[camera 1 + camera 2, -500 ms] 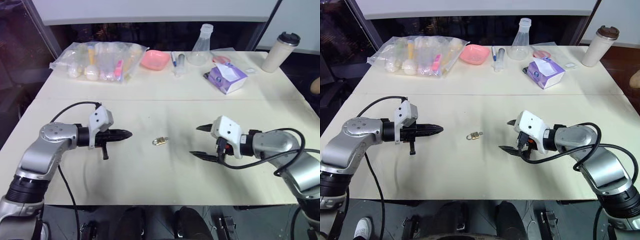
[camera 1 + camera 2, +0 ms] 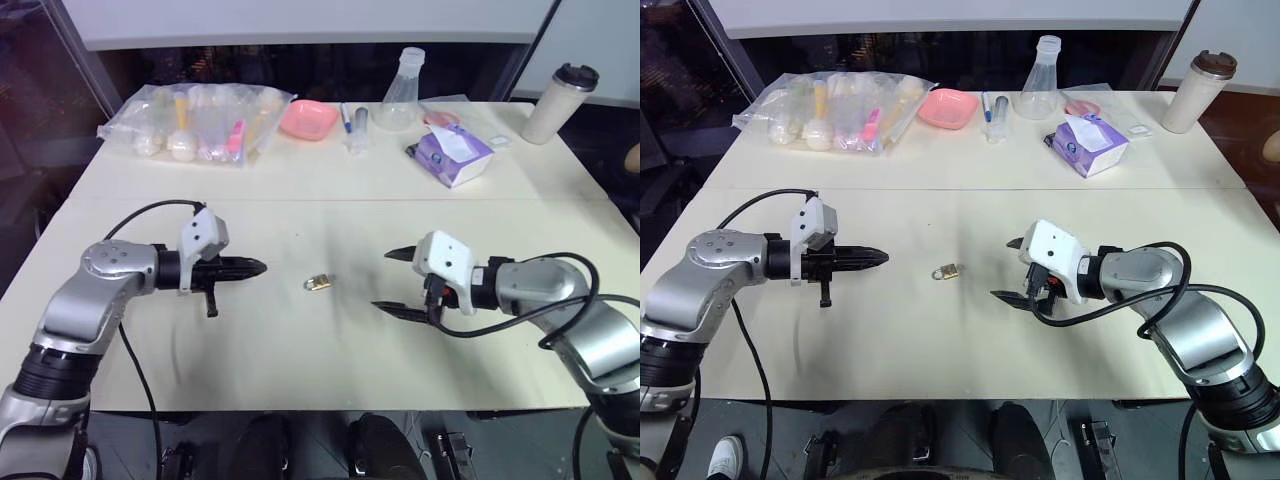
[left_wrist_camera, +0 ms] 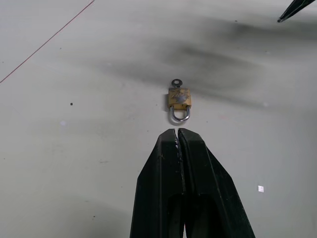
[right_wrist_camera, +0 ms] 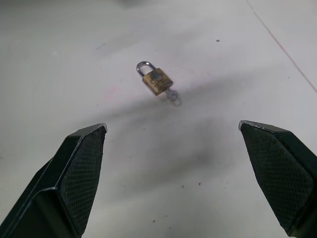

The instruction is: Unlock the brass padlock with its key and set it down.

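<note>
The brass padlock (image 2: 319, 283) is lying flat on the bare cream tabletop (image 2: 300, 350), at the middle of the near half, between the two grippers and apart from both. Its long axis is running across the tabletop, from 9 o'clock to 3 o'clock: the silvery shackle loop is pointing toward 9 o'clock, at the left gripper (image 2: 258, 267), while the key (image 3: 176, 83) is sticking out of the opposite end toward 3 o'clock, its round bow facing the right gripper (image 2: 394, 282).

The left gripper is hovering at the padlock's 9 o'clock with its fingers (image 3: 168, 163) clenched together and empty. The right gripper is hovering at the padlock's 3 o'clock with its fingers (image 4: 79, 163) spread wide, released, holding nothing.

At the tabletop's 11 o'clock a clear plastic bag (image 2: 200, 122) is holding small, mixed-coloured items. Near 12 o'clock a pink dish (image 2: 308, 119) and a clear flask (image 2: 404, 90) are standing; a purple packet (image 2: 452, 155) is lying at 1 o'clock, a lidded cup (image 2: 560, 102) at 2 o'clock.
</note>
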{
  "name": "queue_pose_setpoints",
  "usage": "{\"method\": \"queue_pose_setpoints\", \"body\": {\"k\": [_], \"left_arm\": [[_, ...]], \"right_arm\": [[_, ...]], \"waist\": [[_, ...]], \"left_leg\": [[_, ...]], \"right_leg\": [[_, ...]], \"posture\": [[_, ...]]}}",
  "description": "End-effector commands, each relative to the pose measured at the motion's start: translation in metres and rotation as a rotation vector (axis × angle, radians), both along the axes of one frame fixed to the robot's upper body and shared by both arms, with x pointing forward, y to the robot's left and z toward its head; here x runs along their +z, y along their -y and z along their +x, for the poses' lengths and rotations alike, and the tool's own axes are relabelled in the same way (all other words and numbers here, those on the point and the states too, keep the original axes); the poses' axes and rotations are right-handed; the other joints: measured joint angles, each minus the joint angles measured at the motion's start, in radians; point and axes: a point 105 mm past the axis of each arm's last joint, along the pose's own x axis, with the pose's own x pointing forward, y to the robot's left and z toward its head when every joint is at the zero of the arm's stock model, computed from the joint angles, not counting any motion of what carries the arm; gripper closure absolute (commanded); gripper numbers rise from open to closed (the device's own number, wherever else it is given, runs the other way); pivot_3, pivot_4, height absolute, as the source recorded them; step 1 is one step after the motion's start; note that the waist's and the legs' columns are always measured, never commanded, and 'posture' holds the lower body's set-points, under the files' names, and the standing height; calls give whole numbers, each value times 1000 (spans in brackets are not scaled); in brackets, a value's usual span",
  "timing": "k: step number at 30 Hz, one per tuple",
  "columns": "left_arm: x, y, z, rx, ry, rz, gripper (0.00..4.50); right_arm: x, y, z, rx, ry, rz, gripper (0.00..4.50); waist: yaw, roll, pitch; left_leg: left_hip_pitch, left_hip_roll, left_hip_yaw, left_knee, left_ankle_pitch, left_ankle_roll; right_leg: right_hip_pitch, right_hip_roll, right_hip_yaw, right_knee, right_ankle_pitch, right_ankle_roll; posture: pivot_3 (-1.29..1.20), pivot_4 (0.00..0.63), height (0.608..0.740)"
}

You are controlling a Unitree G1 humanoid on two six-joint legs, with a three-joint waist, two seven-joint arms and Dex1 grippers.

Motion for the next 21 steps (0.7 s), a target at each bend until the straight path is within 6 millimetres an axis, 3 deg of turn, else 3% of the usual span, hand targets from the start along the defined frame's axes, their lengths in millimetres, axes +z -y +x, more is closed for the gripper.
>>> {"method": "queue_pose_setpoints", "body": {"k": [1, 8, 17, 21], "left_arm": [[9, 3, 4, -7, 58, 8, 4500], [6, 7, 6, -30, 49, 5, 4500], [-4, 27, 7, -67, 32, -25, 4500], [-15, 38, 6, -96, 15, -12, 2778]], "right_arm": [[9, -5, 1, 16, 54, 8, 60], [10, -4, 10, 2, 88, 9, 60], [12, -4, 10, -4, 101, 15, 60], [12, -5, 9, -4, 103, 15, 0]], "waist": [[1, 0, 0], [-1, 0, 0], [0, 0, 0], [0, 0, 0]], "left_leg": [[0, 0, 0, 0, 0, 0], [0, 0, 0, 0, 0, 0], [0, 0, 0, 0, 0, 0], [0, 0, 0, 1, 0, 0]], "right_leg": [[0, 0, 0, 0, 0, 0], [0, 0, 0, 0, 0, 0], [0, 1, 0, 0, 0, 0], [0, 1, 0, 0, 0, 0]], "posture": [[0, 150, 715], [0, 150, 715], [0, 150, 715], [0, 150, 715]]}}
